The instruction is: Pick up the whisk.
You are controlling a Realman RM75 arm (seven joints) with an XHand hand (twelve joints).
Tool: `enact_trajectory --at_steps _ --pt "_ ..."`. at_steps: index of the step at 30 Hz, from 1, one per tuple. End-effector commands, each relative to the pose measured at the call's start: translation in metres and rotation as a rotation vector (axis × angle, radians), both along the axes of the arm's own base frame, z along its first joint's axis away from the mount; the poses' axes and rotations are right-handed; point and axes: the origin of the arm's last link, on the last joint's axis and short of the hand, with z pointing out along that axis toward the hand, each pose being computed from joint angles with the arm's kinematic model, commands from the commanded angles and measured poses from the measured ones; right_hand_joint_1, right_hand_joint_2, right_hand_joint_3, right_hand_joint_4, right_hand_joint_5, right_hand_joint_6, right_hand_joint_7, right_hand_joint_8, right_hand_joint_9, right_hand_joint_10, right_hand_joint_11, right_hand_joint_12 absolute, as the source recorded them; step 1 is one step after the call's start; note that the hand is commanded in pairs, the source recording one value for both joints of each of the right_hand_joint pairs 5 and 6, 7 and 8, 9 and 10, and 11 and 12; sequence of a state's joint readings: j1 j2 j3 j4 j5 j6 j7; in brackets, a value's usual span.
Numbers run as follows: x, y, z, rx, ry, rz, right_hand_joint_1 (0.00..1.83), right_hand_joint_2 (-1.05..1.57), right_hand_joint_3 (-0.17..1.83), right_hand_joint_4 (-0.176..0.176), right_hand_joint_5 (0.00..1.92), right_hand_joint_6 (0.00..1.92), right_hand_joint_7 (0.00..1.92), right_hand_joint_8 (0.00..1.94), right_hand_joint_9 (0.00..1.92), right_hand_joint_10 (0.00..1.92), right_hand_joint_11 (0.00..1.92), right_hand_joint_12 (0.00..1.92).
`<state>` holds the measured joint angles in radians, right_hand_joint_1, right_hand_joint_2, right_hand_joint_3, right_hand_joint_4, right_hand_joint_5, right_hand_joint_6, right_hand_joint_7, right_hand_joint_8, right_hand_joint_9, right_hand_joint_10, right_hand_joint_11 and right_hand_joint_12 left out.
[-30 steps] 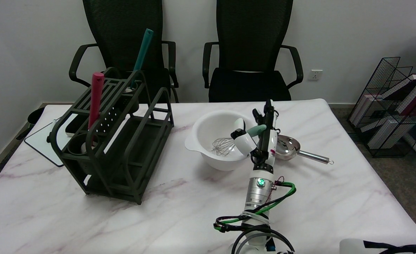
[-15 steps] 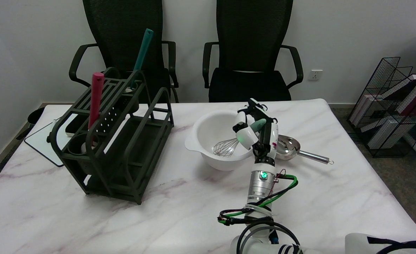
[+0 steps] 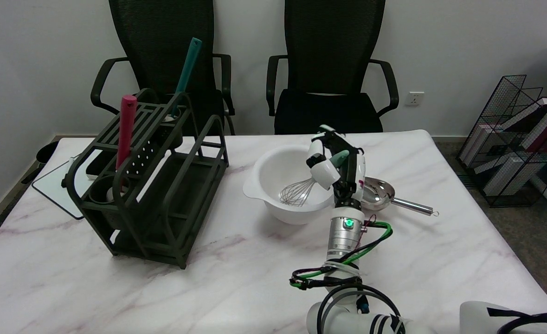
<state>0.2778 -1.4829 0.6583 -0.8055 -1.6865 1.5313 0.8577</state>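
One dark rack point(image 3: 155, 185) sits left with open marble point(image 3: 236, 273) in front, one white bowl point(image 3: 280, 185) mid-table. The right hand point(image 3: 333, 164) grips the one whisk point(image 3: 301, 190) by its green handle, wires inside the bowl; one steel ladle point(image 3: 384, 195) just beyond.

A: What stands on the table point(image 3: 115, 297)?
B: A dark rack point(image 3: 152, 185) at left, holding a pink tool point(image 3: 125, 130) and teal tool point(image 3: 186, 69); a white bowl point(image 3: 273, 204); a steel ladle point(image 3: 389, 195) at right.
A: Behind?
B: Two black chairs point(image 3: 331, 65).
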Motion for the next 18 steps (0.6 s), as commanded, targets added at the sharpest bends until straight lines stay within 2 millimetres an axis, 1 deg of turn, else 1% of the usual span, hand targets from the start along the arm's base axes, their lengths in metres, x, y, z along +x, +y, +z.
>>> enact_trajectory --at_steps 1,5,11,15,18 --pt "0.0038 -0.0051 0.0033 0.038 -0.045 0.027 0.98 0.82 1.00 0.000 1.10 1.10 1.12 1.12 1.00 1.00 0.88 0.88" --pt "0.0040 -0.0051 0.0031 0.040 -0.045 0.029 0.99 0.87 0.94 0.000 1.14 1.14 1.31 1.31 1.23 1.23 1.02 1.02" --pt "0.0037 -0.0051 0.0056 0.042 -0.058 0.037 0.98 0.92 0.90 0.000 1.18 1.18 1.42 1.42 1.33 1.33 1.06 1.06" --pt "0.0041 -0.0055 0.0075 0.042 -0.052 0.039 0.99 0.98 0.90 0.000 1.29 1.29 1.55 1.55 1.45 1.45 1.09 1.09" --pt "0.0041 -0.0055 0.0078 0.041 -0.051 0.039 0.96 0.96 0.91 0.000 1.35 1.35 1.59 1.59 1.49 1.49 1.13 1.13"
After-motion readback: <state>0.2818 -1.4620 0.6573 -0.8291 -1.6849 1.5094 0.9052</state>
